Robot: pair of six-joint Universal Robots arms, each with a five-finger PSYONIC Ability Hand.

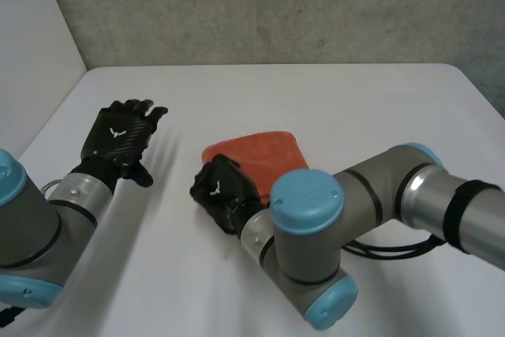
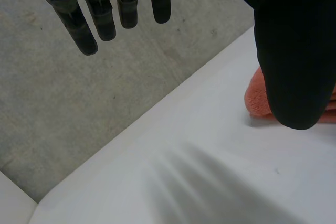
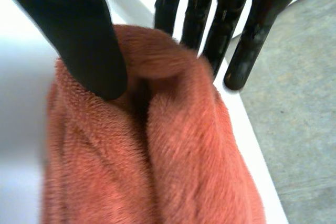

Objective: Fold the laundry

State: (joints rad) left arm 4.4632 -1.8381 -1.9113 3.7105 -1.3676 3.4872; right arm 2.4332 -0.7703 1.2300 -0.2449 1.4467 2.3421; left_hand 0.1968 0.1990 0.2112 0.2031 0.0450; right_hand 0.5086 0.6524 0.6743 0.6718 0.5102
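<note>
Nearest, elbow of right arm (image 1: pixel 306 195). Beyond, right hand (image 1: pixel 215 191) pinching near edge of orange towel (image 1: pixel 260 151), thumb against fingers, at middle of counter (image 1: pixel 331 100). Toward left edge, left hand (image 1: pixel 122 136) open, empty. Seemingly folded small; little left.

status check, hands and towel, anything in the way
Left hand open, over the table, clear of the orange towel. Right hand pinching the towel's bunched edge. Nothing in the way.
</note>
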